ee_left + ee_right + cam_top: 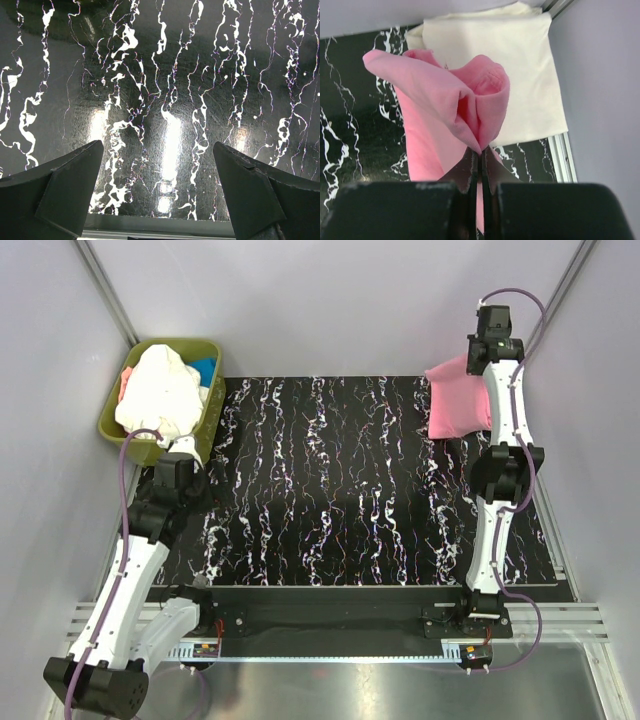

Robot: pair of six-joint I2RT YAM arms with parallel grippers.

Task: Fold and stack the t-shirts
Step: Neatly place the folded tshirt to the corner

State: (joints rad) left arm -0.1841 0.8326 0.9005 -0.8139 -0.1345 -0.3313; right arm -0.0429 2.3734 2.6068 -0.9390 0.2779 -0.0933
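Note:
My right gripper (480, 156) is shut on a fold of the bright pink t-shirt (445, 105) and holds it up above the folded cream t-shirt (520, 75), which lies flat at the table's far right corner. In the top view the pink t-shirt (455, 400) hangs beside the right arm; the right gripper (478, 358) sits at its far edge. My left gripper (157, 150) is open and empty above the black marbled mat (165, 75). A white t-shirt (160, 390) and a blue one (205, 368) are piled in the bin.
An olive-green bin (210, 415) stands at the far left, just beyond the left gripper (180, 475). Grey walls close in both sides. A metal rail (562, 155) runs along the mat's right edge.

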